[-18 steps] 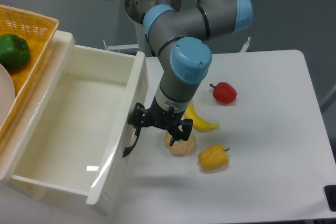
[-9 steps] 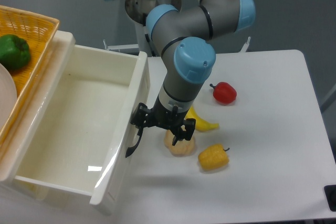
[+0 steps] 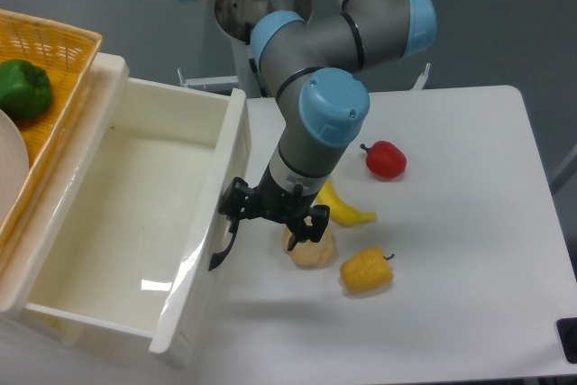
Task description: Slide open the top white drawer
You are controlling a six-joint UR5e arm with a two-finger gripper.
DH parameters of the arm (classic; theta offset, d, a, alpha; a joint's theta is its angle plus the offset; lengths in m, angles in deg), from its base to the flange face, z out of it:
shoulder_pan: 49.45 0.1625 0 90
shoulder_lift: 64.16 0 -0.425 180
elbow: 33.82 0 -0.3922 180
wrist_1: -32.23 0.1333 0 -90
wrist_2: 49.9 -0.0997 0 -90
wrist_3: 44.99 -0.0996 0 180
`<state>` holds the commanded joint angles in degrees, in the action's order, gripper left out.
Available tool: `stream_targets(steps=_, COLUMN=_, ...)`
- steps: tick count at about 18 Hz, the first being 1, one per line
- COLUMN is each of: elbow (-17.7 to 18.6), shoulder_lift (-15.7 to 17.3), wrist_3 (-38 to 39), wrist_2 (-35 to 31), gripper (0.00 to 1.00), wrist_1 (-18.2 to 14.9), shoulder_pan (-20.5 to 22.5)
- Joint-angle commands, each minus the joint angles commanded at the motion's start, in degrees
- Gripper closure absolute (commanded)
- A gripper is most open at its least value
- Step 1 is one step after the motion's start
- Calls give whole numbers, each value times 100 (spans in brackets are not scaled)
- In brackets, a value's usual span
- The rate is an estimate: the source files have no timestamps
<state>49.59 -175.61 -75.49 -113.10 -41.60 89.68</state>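
Top white drawer (image 3: 117,223): you are looking down into it; it stands pulled far out of the cabinet, its deep cream-white box bare inside, its front panel running down the middle-left of your view.
Handle (image 3: 224,250): curved and black, on the outer face of the drawer front, its lower end fixed to the drawer front below the gripper.
Gripper (image 3: 273,214): just beside the drawer front at the upper part of the handle. One black finger (image 3: 236,202) sits against the handle, the other (image 3: 311,224) hangs over the fruit on the table.
Jaws: you see them spread apart; whether the left finger hooks the handle or only touches it, the angle does not let you tell.
Arm (image 3: 325,87): grey links with blue joint caps, coming down from the top of the frame to the drawer front.
Table (image 3: 469,250): white, to the right of the drawer.
Red pepper (image 3: 386,159): on the table, right of the arm.
Banana (image 3: 341,207): partly hidden behind the wrist.
Pale round fruit (image 3: 309,251): right under the right-hand finger, near the banana.
Yellow pepper (image 3: 366,270): just beside the pale fruit, on its right.
Yellow woven basket (image 3: 63,47): at your upper left, on top of the cabinet.
Green pepper (image 3: 22,87): lying in the basket.
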Motion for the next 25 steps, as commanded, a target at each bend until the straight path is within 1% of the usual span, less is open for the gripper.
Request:
stream_targets(steps=3, elbow=0, shoulder_lift=9, wrist_3=53, wrist_2=265, gripper=0, wrist_1=-18, shoulder_pan=114)
stream_targets(steps=9, elbow=-9, shoulder_lift=35, wrist_3=53, wrist_2=318, gripper=0, wrist_1=0, shoulder_pan=194)
stream_targets(steps=12, elbow=-131, shoulder_lift=88, wrist_3=18, wrist_2=379, gripper=0, wrist_1=61, shoulder_pan=281)
stream_targets(steps=14, elbow=-237, shoulder_lift=88, wrist_3=1, wrist_2=379, gripper=0, wrist_1=227, shoulder_pan=299)
stream_targets(steps=15, elbow=-263, shoulder_lift=88, wrist_3=-26, wrist_2=379, gripper=0, wrist_1=368, shoulder_pan=308)
stream_targets(steps=17, elbow=-264, shoulder_lift=79, wrist_3=-43, wrist_2=318, gripper=0, wrist_1=762, shoulder_pan=317)
stream_targets(steps=18, elbow=-264, shoulder_lift=53, wrist_3=-139, wrist_2=248, gripper=0, wrist_1=939, shoulder_pan=352)
stream_targets(steps=19, elbow=-264, shoulder_lift=44, wrist_3=-340, wrist_2=143, gripper=0, wrist_1=1010, shoulder_pan=378)
stream_targets(steps=23, elbow=-255, shoulder_lift=26, wrist_3=-1693, wrist_2=-244, gripper=0, wrist_1=1019, shoulder_pan=685)
stream_targets(steps=24, elbow=-255, shoulder_lift=0, wrist_3=-1931, wrist_2=-279, gripper=0, wrist_1=1028, shoulder_pan=790)
stream_targets(steps=25, elbow=-255, shoulder_lift=-96, wrist_3=-2125, wrist_2=-306, gripper=0, wrist_1=1046, shoulder_pan=905)
